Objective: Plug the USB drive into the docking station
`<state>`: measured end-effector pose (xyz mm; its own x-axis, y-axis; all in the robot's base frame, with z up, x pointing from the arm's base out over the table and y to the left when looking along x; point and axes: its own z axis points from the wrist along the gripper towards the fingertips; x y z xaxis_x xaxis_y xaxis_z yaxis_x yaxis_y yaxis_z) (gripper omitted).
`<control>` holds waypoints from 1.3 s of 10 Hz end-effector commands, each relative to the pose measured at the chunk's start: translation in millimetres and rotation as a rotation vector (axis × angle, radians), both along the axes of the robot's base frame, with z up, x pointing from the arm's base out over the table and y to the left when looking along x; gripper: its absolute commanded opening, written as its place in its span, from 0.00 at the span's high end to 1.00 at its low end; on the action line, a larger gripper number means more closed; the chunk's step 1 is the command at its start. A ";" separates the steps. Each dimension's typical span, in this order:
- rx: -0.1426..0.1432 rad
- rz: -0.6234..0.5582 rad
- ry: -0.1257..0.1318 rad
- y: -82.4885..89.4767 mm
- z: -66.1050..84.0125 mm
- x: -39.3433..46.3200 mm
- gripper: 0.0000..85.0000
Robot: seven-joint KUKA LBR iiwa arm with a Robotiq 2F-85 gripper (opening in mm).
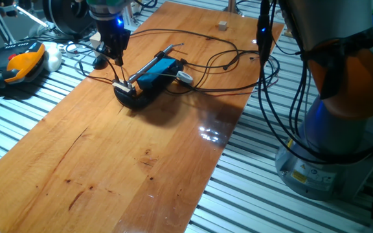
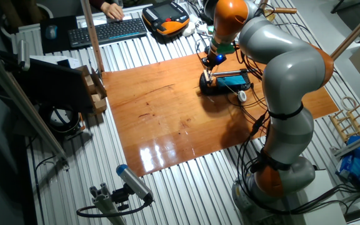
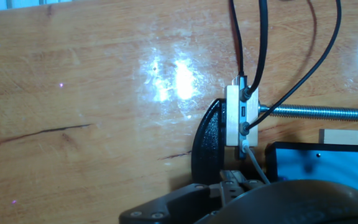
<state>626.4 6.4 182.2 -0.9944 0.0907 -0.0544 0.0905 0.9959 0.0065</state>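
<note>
The black two-finger pincer [image 1: 118, 70] hangs directly over the near end of the black C-clamp with a bright-blue box beside its screw, its thin fingers [image 1: 113, 67] pointing down at a small pale connector block [image 3: 235, 115] there. Whether the fingers clasp a USB drive cannot be told, nor how far apart they stand. The clamp lies on the glossy wooden board [image 1: 141, 162], just below and behind the pincer, with thin black cables [image 1: 219, 48] looping away from it. An orange-and-black handheld unit [image 1: 23, 63] rests well off to one side.
</note>
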 end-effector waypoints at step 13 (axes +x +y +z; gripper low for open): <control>0.005 0.027 0.017 5.6 3.6 -19.6 1.00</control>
